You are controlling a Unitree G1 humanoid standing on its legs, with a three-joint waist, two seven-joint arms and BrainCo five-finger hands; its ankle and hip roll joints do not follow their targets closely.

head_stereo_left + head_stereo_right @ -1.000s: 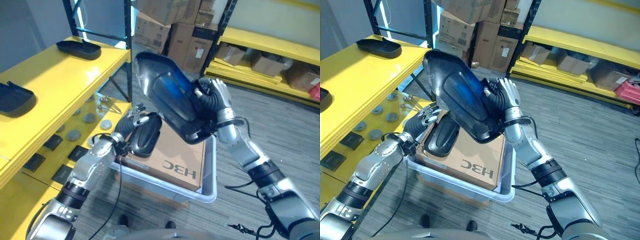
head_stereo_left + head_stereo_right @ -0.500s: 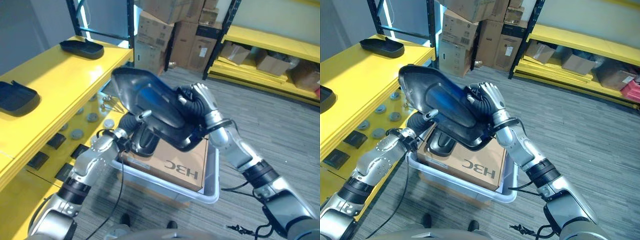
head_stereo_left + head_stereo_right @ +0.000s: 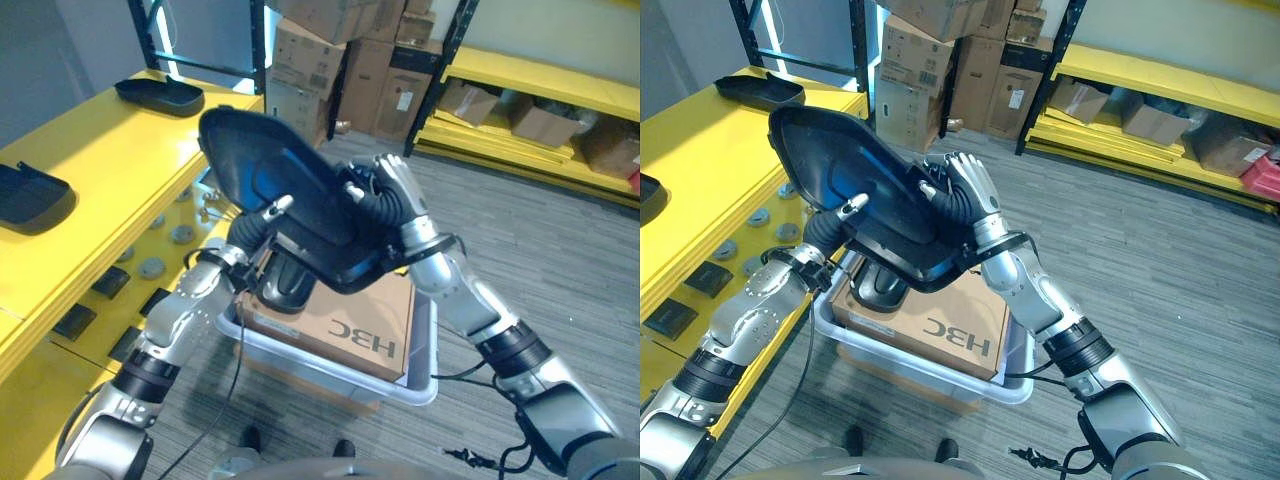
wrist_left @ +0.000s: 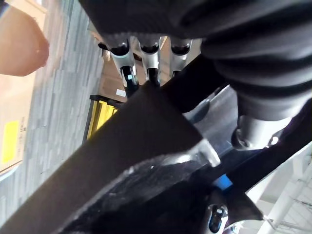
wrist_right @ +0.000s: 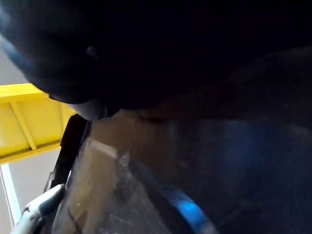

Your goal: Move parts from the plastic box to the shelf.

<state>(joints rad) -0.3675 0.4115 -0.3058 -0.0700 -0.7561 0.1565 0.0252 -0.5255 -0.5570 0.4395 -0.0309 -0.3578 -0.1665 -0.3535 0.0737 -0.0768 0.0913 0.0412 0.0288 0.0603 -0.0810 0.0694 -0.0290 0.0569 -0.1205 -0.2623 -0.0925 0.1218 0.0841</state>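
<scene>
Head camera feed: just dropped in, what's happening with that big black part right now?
Both hands are on the big black part, holding it up in the air above the plastic box. The right hand grips its far side, and the left hand supports it from below, a fingertip showing against its face. Another black part lies on the cardboard box inside the plastic box. The yellow shelf already carries two black parts.

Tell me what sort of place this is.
Most likely a warehouse or parts storeroom: yellow shelf racking with black parts laid out, stacked cardboard boxes behind, and a plastic box on the grey floor.
</scene>
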